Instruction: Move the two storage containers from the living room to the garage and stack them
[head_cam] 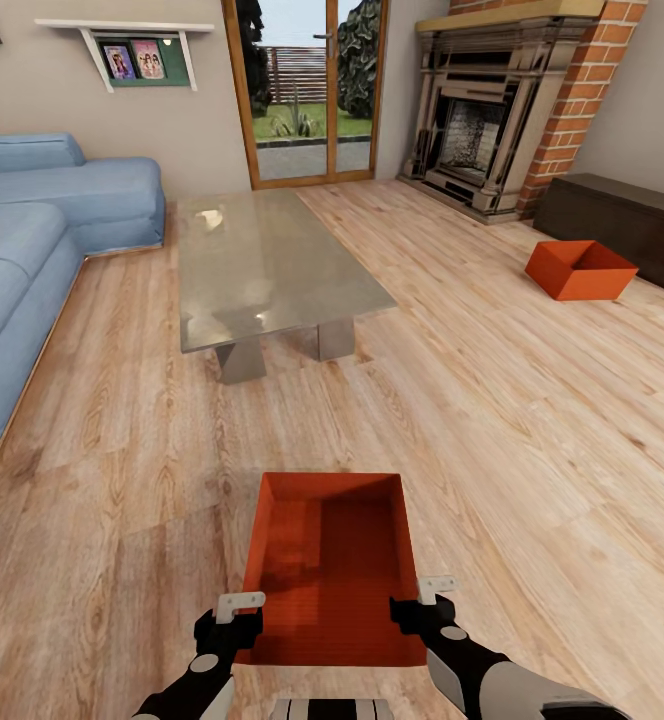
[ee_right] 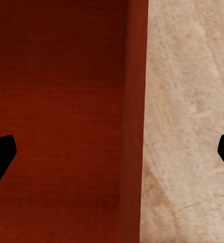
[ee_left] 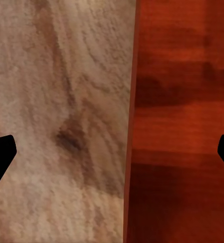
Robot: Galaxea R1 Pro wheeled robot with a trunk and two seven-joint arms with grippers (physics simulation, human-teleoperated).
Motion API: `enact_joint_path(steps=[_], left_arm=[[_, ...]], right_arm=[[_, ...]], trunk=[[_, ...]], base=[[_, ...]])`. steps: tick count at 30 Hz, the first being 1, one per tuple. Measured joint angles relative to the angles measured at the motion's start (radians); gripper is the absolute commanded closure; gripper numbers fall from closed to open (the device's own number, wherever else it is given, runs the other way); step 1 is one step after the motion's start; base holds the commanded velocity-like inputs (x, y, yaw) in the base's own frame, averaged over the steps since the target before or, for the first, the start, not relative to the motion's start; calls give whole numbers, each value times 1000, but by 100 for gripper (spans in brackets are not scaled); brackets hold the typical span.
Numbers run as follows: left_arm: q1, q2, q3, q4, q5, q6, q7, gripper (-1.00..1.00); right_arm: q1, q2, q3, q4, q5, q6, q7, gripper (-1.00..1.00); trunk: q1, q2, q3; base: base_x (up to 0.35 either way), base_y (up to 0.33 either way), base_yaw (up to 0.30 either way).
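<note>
Light wood planks (head_cam: 532, 420) run under your 2 containers: near container (head_cam: 327, 570) sits between your grippers, far container (head_cam: 580, 270) right by the fireplace (head_cam: 492, 120). Left gripper (ee_left: 112, 152) and right gripper (ee_right: 112, 152) each straddle a side wall, jaws wide.

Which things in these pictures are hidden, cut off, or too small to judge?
- Near container: head view, both grippers hide its near corners.
- Sofa: the picture's left edge cuts it off.
- Shelf photos: too small to read.
- Dark cabinet: the right edge cuts it off.
</note>
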Motion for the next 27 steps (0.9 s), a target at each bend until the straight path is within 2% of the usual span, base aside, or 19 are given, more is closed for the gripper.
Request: enact_joint_path(steps=[16, 23, 27], left_arm=[[0, 0, 0, 0, 0, 0, 0, -100], [0, 0, 0, 0, 0, 0, -1, -100], [0, 0, 0, 0, 0, 0, 0, -100]], right_arm=[[0, -1, -17, 0, 0, 0, -1, -100], [0, 0, -19, 0, 0, 0, -1, -100], [0, 0, -19, 0, 0, 0, -1, -100]], trunk=[[0, 0, 0], [27, -49, -22], [27, -49, -22]], base=[[0, 0, 0], [0, 0, 0], [0, 0, 0]])
